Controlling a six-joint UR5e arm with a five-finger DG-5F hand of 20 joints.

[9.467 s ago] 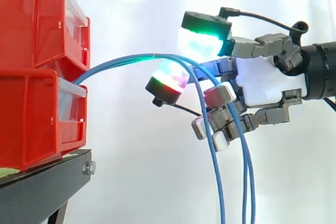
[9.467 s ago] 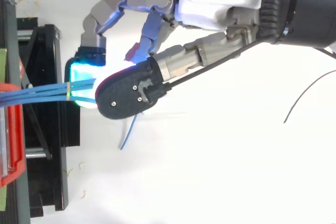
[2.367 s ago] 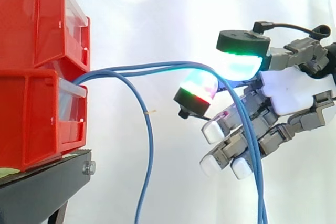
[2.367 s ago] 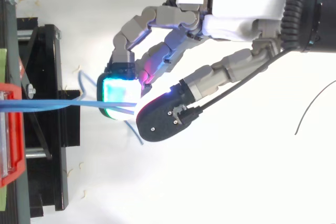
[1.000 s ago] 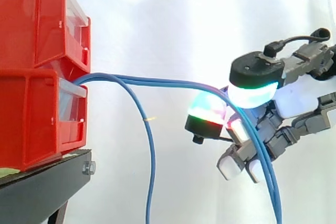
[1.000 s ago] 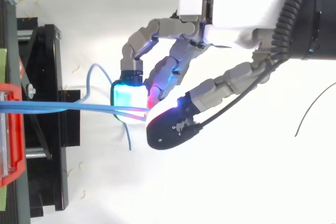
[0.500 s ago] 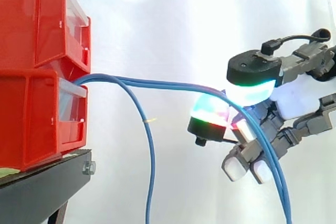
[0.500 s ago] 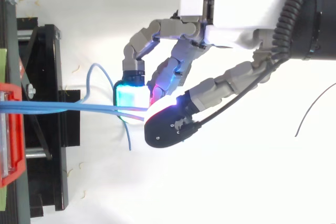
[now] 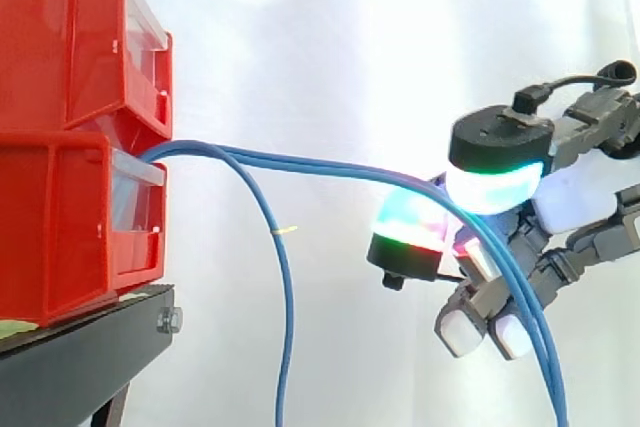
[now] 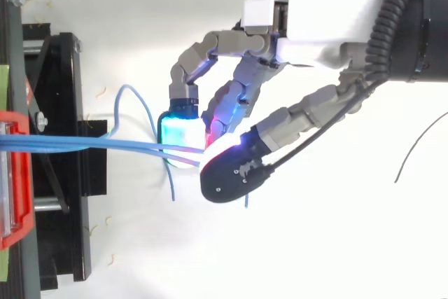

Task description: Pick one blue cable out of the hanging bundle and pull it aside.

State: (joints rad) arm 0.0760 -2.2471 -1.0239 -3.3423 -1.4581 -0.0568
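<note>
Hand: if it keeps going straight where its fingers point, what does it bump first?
Probably the loose cable hanging between the hand and the bins, then the bins. Depth is unclear, so it might slip past. It pinches two other cables.

We logged the red bins [image 9: 60, 197] as hard moulded plastic, glossy, with clear see-through plastic fronts [image 9: 135, 202]. The stand [image 9: 90, 362] under them looked like black metal, matt, with a shiny metal bolt [image 9: 169, 321] at its corner. The blue cables [image 9: 300, 162] had a smooth, plastic-looking sheath with a faint sheen. On the hand [image 10: 315, 12] we noted a smooth white plastic shell, slightly glossy, and matt grey finger links; plastic or metal, we could not tell. Its fingertips [image 9: 490, 187] were milky, translucent pads with matt black backs. The curtain [image 9: 320, 47] behind was white cloth, matt, in soft folds.
</note>
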